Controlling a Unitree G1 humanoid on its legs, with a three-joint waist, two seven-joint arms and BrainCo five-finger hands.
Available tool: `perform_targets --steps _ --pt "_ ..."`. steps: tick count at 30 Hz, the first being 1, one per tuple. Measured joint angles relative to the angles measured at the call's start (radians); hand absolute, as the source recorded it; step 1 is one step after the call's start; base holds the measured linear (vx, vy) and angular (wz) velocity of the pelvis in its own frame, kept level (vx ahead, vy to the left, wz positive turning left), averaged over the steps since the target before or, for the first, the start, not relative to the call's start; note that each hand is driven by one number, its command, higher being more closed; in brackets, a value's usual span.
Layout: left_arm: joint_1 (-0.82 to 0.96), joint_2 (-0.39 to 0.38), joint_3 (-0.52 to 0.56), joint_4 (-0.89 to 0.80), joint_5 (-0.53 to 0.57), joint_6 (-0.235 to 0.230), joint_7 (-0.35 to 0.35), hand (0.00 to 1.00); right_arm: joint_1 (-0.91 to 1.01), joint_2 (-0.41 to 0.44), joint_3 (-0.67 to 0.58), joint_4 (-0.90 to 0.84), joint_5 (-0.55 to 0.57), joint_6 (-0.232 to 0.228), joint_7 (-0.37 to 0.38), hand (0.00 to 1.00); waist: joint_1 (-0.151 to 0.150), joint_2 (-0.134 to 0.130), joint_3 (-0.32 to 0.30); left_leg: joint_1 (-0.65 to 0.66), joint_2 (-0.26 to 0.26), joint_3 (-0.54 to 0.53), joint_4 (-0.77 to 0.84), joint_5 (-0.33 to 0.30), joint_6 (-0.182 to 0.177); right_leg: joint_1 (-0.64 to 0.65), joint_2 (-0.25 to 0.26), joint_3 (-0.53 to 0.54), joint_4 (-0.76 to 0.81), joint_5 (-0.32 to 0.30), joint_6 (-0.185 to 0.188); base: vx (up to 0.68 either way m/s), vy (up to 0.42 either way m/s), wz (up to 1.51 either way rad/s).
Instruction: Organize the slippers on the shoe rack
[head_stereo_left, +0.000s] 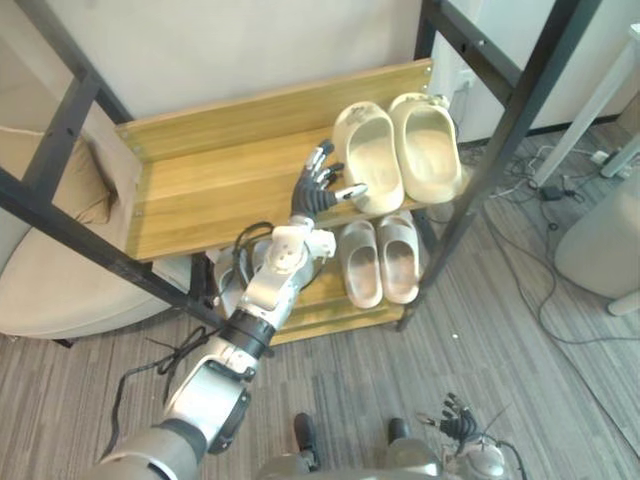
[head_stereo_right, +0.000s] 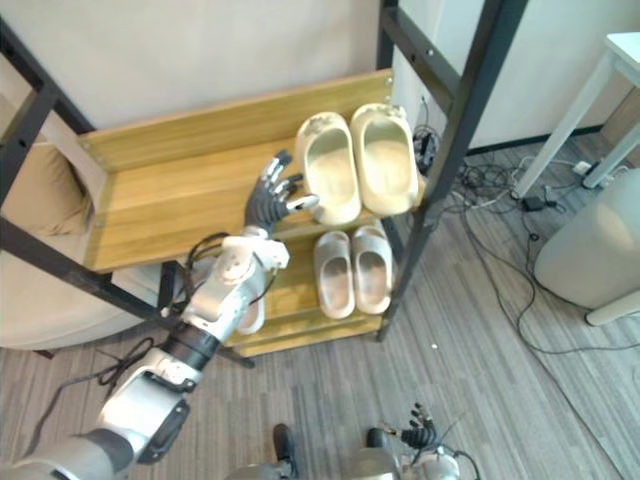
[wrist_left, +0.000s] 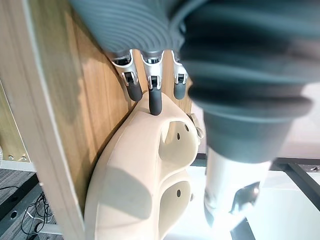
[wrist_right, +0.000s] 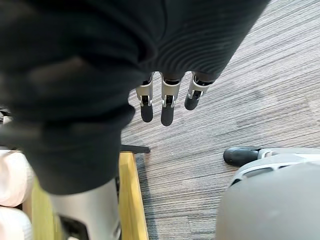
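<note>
Right robot hand (head_stereo_left: 458, 424), released, low over floor (head_stereo_left: 520, 330); left robot hand (head_stereo_left: 322, 185), released, thumb touching upper pair (head_stereo_left: 368, 160); shoe rack (head_stereo_left: 200, 190): six slippers, one upper and two lower pairs (head_stereo_left: 400, 258), long axes front-to-back.

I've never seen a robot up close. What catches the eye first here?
The left hand, fingers spread, reaches onto the top shelf of a wooden rack and touches the left one of two big cream slippers lying side by side at the shelf's right end. Two smaller pairs sit on the shelf below them. The right hand hangs open over the grey floor.
</note>
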Motion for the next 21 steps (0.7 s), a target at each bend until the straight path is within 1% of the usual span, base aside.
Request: perform_targets --steps 5,8,10,14,15,17,21 --pt "-0.019 0.029 0.007 0.021 0.004 0.004 -0.002 0.00 0.000 0.006 -0.020 0.014 0.001 -0.001 0.000 0.00 0.000 0.000 0.000 0.000 0.000 0.000 0.000 -0.001 -0.001 0.000 0.000 0.000 -0.001 0.000 0.000 0.00 0.000 0.00" --pt "-0.020 0.041 0.052 0.023 0.027 0.019 -0.004 0.00 -0.002 0.012 -0.036 0.025 0.001 -0.003 0.000 0.00 0.002 0.000 0.000 -0.001 0.000 -0.002 0.000 -0.001 -0.002 0.001 0.001 -0.001 -0.002 0.000 0.000 0.00 0.000 0.00" --pt "-0.020 0.067 0.083 0.034 0.043 0.021 -0.004 0.00 -0.004 0.013 -0.036 0.025 0.001 -0.004 0.000 0.00 0.000 0.000 0.000 -0.001 0.001 -0.002 0.000 -0.001 -0.002 0.001 0.002 -0.001 -0.002 0.000 0.000 0.00 0.000 0.00" --pt "-0.019 0.158 0.154 0.034 0.081 0.026 -0.002 0.00 -0.004 0.014 -0.037 0.029 0.000 -0.004 0.001 0.00 0.005 -0.001 0.000 -0.001 0.000 -0.015 0.000 -0.001 -0.001 0.017 0.003 -0.017 -0.003 0.000 0.000 0.00 -0.007 0.08" --pt "-0.019 0.164 0.157 0.029 0.081 0.026 0.000 0.00 -0.004 0.013 -0.037 0.031 0.000 -0.005 0.002 0.00 0.007 -0.001 0.000 0.000 0.000 -0.021 0.000 0.000 -0.001 0.018 0.003 -0.021 -0.003 -0.001 0.000 -0.01 -0.007 0.19" --pt "-0.010 0.182 0.164 -0.020 0.080 0.026 0.001 0.00 -0.006 0.010 -0.037 0.047 0.000 -0.006 0.003 0.00 0.013 -0.001 0.000 0.000 -0.002 -0.032 0.000 0.001 0.000 0.024 0.001 -0.034 -0.003 -0.002 0.001 -0.02 -0.004 0.18" --pt "0.070 0.198 0.160 -0.222 0.068 0.016 -0.001 0.00 -0.004 0.006 -0.036 0.054 0.000 -0.006 0.016 0.00 0.035 -0.001 0.000 0.002 -0.010 -0.056 0.000 0.003 0.003 0.036 -0.003 -0.053 -0.002 -0.007 0.002 -0.03 0.000 0.17"
